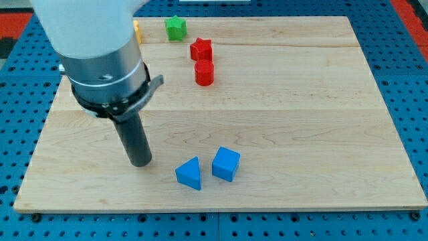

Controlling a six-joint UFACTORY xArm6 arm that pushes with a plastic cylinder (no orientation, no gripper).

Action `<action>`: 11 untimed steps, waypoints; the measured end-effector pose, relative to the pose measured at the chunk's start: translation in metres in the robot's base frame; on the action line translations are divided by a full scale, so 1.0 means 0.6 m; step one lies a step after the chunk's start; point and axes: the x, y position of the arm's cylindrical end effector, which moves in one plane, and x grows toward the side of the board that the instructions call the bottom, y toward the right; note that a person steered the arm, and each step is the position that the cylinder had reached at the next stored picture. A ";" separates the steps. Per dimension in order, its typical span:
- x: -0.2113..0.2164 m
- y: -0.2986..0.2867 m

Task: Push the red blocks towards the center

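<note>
Two red blocks sit near the view's top, a little left of the middle: a red star-shaped block point(200, 49) and, just below it and almost touching, a red cylinder block point(204, 73). Both rest flat on the pale wooden counter point(301, 120), well above its centre. Green star-shaped block point(175, 28) is up and left of the red star, close to the counter's top edge. Orange block point(136, 31) peeks out at the top edge beside the arm housing, shape can't be made out, mostly hidden. Lower middle: blue triangular wedge block point(189, 173) and blue cube point(226, 164) side by side, near each other with a small gap, cube to the view's right.

Grey and white arm body fills the view's upper left, dark rod hanging down from it. My tip point(140, 163) rests on the counter at lower left, just left of the blue wedge, apart from it. It is well apart from both red blocks, which lie up and to the view's right of it. No end effector to open or clench, only the plain rod, touching no block. Blue pegboard point(408, 80) surrounds the counter.
</note>
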 end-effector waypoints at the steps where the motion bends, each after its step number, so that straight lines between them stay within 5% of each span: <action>1: -0.060 0.038; 2: -0.101 -0.012; 3: -0.164 0.088; 4: -0.222 0.291; 5: -0.355 0.350; 7: -0.453 0.213; 9: -0.444 0.134; 11: -0.344 0.151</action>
